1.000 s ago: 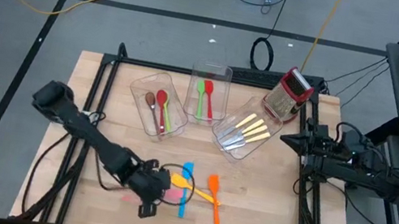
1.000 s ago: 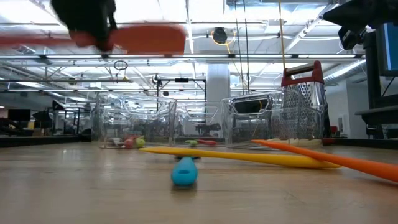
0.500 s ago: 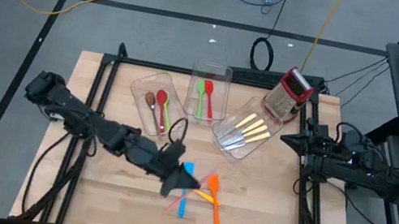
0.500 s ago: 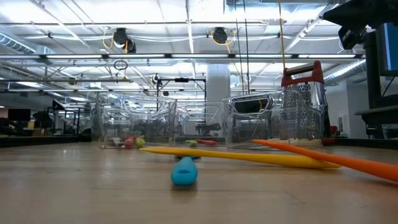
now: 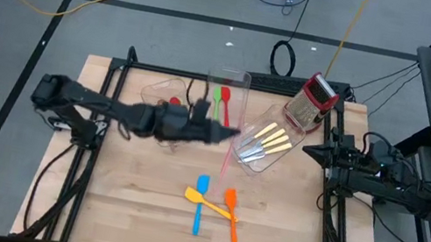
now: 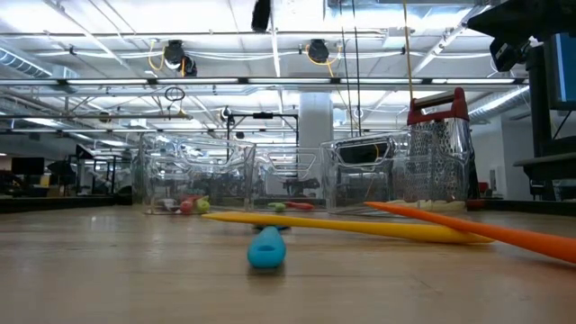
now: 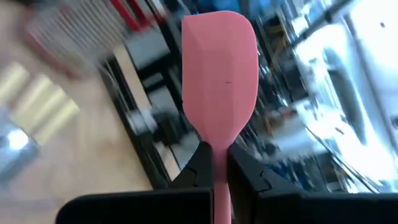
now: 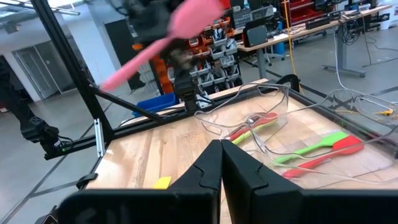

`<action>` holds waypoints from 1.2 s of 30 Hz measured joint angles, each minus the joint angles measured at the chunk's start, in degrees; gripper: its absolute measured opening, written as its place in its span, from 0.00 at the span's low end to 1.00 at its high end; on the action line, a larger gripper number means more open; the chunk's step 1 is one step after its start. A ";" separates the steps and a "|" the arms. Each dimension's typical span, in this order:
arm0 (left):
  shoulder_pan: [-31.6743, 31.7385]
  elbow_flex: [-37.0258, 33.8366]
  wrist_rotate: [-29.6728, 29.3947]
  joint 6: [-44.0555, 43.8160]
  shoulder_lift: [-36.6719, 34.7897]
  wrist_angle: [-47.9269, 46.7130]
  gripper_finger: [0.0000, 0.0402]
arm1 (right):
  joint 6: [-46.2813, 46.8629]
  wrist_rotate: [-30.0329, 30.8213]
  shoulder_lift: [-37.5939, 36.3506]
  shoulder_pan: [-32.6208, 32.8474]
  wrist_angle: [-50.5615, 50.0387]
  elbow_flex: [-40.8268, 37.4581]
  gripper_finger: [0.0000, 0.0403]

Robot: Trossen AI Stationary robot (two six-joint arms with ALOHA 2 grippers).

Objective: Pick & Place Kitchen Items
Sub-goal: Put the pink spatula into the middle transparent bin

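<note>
The left gripper (image 7: 214, 163) is clamping the pink spatula (image 7: 219, 68) (blade forward), hovering beside the middle bin (image 5: 229, 77) by the desk's far edge.

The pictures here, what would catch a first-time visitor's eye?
Probably the pink spatula clamped in the left claw, carried in the air above the clear bins at the table's far side. Next, the blue spatula, yellow spatula and orange spatula lying crossed on the bare wood nearer the front.

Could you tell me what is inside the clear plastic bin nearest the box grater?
The clear plastic bin holds cream-handled metal cutlery, several pieces lying side by side. A thin pink handle crosses its near corner, hiding a little there.
</note>
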 joint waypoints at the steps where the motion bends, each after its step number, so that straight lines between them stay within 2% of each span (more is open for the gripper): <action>1: 1.55 0.00 -0.04 0.50 0.00 -0.08 0.02 | 0.00 0.00 0.02 0.00 -0.03 0.00 0.00; 11: 16.57 0.00 -1.99 6.32 0.20 -2.34 0.02 | 0.00 0.09 0.02 0.00 -0.01 0.00 0.00; 17: 22.40 0.04 -4.13 7.78 0.22 -6.85 0.02 | 0.11 0.11 0.02 -0.02 -0.02 0.00 0.00; 23: 25.17 0.04 -7.37 11.44 0.22 -8.90 0.02 | 0.78 0.13 0.02 -0.01 -0.01 0.00 0.00; 30: 25.47 0.04 -10.72 17.11 0.22 -9.61 0.02 | 1.51 0.13 0.02 0.00 0.00 0.00 0.00; 36: 25.45 0.13 -11.79 16.85 2.80 -9.81 0.02 | 2.56 0.14 0.02 -0.02 0.00 0.00 0.00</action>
